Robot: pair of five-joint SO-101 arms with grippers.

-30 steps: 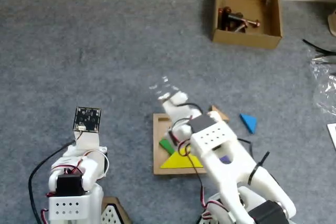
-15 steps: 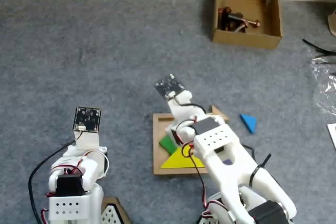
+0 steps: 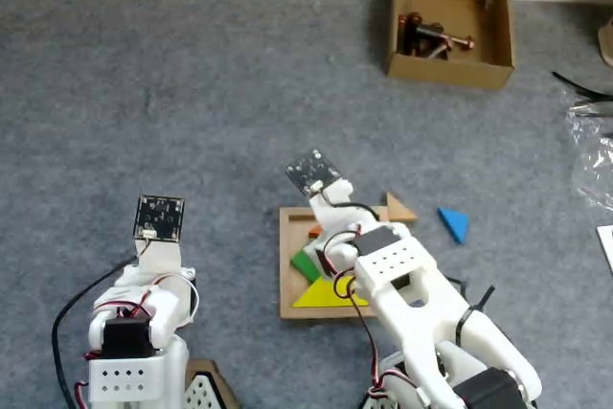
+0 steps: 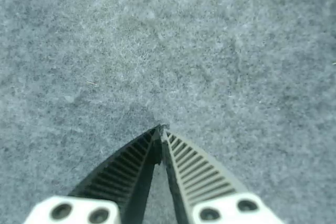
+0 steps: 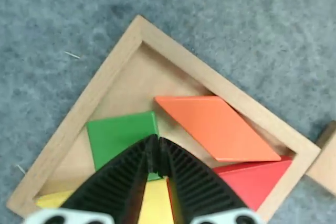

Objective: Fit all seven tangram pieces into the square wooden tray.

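Your left jaws are pressing tip to tip, clenched on nothing. The left gripper is hanging over bare grey carpet, and the left arm is sitting at the near left, well apart from the tray. Your right jaws are also clenched, nothing between them. The right gripper is pointing down into the square wooden tray, with its tips lying over the green square's edge next to the yellow piece. Cannot tell if they are touching it.

Going left to right in the high view:
- **Tray:** The tray is lying near the middle of the carpet, with the right arm covering its right part.
- **Pieces inside:**
  - The green square is sitting askew near the left rim.
  - The yellow triangle is lying along the near rim.
  - The orange parallelogram is lying by the far rim, just beside the green square.
  - The red triangle is lying just beside the parallelogram.
- **Pieces outside:**
  - The tan triangle is lying on the carpet just beside the tray's far right corner.
  - The blue triangle is lying near it, further right and not touching it.
- **Far back right:** A cardboard box is standing well apart from the tray, holding some metal bits.
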